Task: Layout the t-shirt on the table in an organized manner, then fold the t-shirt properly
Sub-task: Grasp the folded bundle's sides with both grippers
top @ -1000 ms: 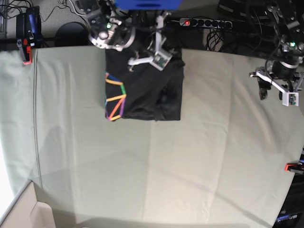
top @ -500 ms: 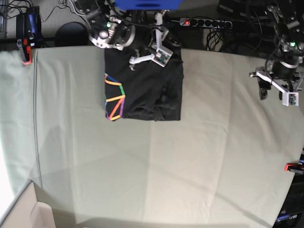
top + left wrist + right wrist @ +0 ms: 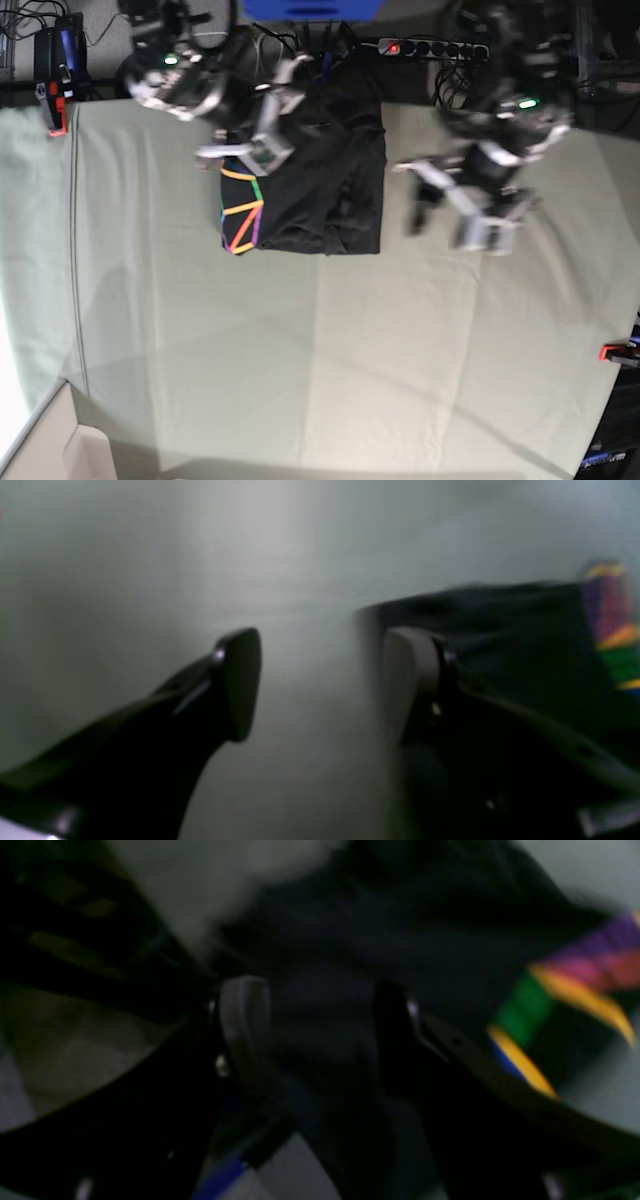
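Folded shirt is lying on the bench; both end effectors, left and right, are gaping apart, holding nothing

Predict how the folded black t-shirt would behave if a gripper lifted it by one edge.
The t-shirt would probably droop and unfold, since its layers lie in soft wrinkles. It seems light, lying flat without denting the table. It likely would not slide freely, as cloth rests on cloth.

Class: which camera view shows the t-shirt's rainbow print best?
The base view: the rainbow print is sharp along the folded t-shirt edge. The left wrist view shows a blurred strip; the right wrist view a blurred patch.
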Controlling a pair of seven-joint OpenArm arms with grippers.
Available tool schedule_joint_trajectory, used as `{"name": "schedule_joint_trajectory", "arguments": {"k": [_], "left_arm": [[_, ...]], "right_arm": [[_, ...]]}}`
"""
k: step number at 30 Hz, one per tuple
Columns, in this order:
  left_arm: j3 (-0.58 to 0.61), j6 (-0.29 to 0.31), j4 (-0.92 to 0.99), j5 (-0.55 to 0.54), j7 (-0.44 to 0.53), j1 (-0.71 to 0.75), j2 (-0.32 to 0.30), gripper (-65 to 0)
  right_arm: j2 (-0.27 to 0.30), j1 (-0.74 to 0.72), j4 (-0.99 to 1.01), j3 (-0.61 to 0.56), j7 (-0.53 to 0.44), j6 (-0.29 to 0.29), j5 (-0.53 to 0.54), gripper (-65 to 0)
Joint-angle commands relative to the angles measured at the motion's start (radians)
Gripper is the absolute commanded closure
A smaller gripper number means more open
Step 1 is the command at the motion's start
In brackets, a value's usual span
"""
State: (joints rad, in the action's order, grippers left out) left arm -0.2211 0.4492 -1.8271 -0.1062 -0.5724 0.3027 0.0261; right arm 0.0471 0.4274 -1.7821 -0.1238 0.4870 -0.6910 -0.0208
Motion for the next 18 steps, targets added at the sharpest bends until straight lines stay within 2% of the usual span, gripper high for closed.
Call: {"name": "schedule_joint_trajectory", "arguments": {"k": [1,4,9,18], "left_arm": [[0.025,-0.005,0.005,-0.007,0.027,-0.009,0.008,-37.6],[0.084,-0.007,0.082,-0.007,0.033,-0.035,0.038,-37.6],[0.119,-0.007,0.214,-0.014,0.033,-0.083,0.045,-37.6],[0.150,-0.005,0.344,-0.016,0.035,-0.158,0.047,-36.1]], "right_arm": [[-0.003,0.001,-0.017,0.017,-0.024,-0.007,0.018,-34.0],[-0.003,0.017,-0.017,0.071,-0.024,-0.007,0.018,-34.0],[-0.003,0.038,-0.017,0.125,-0.024,-0.007,0.018,-34.0],[-0.003,0.049,-0.017,0.143,-0.024,-0.007,0.018,-34.0]]}}
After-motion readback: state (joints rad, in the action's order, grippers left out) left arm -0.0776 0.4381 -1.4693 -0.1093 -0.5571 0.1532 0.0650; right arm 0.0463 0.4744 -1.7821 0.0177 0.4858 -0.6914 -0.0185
